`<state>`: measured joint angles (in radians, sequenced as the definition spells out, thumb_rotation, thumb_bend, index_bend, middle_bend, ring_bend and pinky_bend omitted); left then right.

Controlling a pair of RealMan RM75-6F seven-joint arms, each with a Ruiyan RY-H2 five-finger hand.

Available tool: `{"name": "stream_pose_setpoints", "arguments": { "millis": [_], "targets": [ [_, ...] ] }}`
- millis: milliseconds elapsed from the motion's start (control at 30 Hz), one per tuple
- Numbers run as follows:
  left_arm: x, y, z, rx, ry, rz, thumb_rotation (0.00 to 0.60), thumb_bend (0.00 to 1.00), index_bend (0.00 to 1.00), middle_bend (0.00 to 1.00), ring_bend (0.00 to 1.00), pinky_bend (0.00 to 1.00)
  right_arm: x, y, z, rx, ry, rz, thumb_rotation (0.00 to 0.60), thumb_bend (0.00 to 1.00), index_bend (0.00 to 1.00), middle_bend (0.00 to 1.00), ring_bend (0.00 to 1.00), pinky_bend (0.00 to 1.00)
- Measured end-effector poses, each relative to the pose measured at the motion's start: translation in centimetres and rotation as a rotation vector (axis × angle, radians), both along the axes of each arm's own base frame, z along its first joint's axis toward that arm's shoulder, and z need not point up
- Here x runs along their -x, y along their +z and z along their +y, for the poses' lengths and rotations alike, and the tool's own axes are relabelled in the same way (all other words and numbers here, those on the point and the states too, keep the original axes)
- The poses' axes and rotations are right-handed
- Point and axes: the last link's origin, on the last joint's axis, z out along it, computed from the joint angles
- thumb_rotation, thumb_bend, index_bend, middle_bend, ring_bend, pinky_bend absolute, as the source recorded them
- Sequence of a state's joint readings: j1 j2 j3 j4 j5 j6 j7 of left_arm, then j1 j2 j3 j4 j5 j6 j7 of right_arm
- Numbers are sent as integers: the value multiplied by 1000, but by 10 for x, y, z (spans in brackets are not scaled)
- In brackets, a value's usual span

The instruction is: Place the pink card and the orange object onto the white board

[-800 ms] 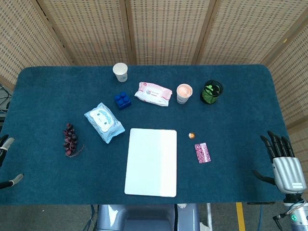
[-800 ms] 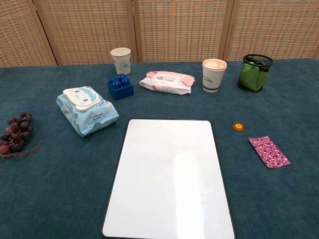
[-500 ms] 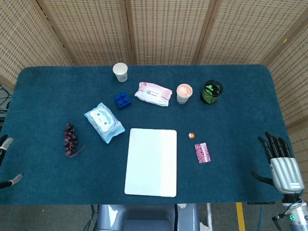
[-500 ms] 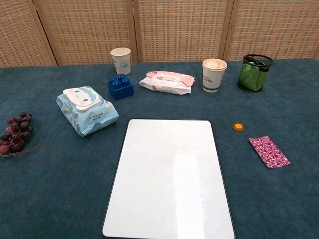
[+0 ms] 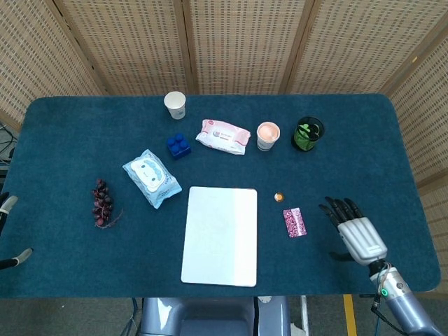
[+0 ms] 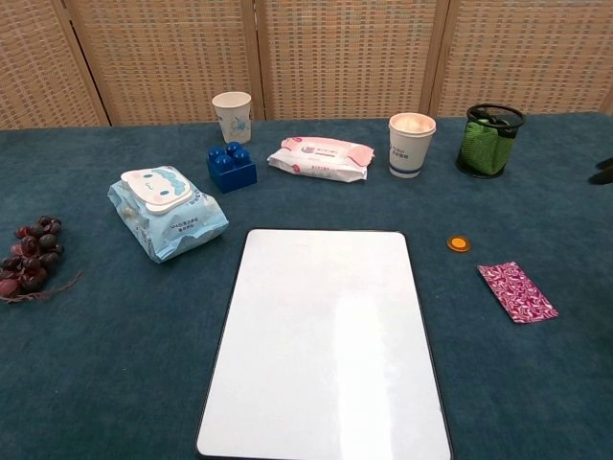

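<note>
Two small items, a pink card [image 5: 295, 222] and an orange object [image 5: 278, 197], lie beside the white board [image 5: 220, 235]. Right hand [image 5: 355, 231] hovers near the card, fingers spread, holding nothing. Left hand [image 5: 7, 234] barely shows; its state is unclear.

Glossy white board [image 6: 326, 345]; matt cloth table [image 6: 96, 383]

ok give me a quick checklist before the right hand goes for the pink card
1. Right hand empty, fingers apart: ok.
2. Pink card lying flat on the table, nothing on top of it: ok.
3. Path from the hand to the card free of objects: ok.
4. Orange object apart from the card, so unlikely to be knocked: ok, though it sits close.
5. White board bare, with room for both items: ok.
6. Left hand out of the way: only its edge shows at the frame border; its state: cannot tell.
</note>
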<state>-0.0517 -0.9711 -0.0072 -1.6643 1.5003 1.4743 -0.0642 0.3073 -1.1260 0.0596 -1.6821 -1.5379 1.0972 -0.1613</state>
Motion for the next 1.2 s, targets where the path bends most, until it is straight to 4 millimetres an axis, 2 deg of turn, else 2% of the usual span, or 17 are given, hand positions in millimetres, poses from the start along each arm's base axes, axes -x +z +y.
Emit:
{"name": "stream_pose_setpoints", "arguments": {
  "millis": [167,233,300,433,633,1200],
  "targets": [
    [4,-2,4,10,24,1,600,0,0,0,0,0,-13,-27,-32,-91,8,74,600,95,147,0,0,0],
    [4,-3,7,16,31,2,600,0,0,0,0,0,-15,-36,-41,-101,5,104,600,215,188,0,0,0],
    [5,-3,8,18,34,4,600,0,0,0,0,0,-17,-44,-47,-105,-3,120,600,260,209,0,0,0],
    [5,-4,9,20,38,4,600,0,0,0,0,0,-22,-59,-59,-102,-18,148,600,247,211,0,0,0],
    [5,-3,8,22,39,1,600,0,0,0,0,0,-26,-73,-67,-96,-27,198,600,239,211,0,0,0],
    [5,-3,9,28,40,1,600,0,0,0,0,0,-32,-93,-66,-107,-38,251,600,208,211,0,0,0]
  ]
}}
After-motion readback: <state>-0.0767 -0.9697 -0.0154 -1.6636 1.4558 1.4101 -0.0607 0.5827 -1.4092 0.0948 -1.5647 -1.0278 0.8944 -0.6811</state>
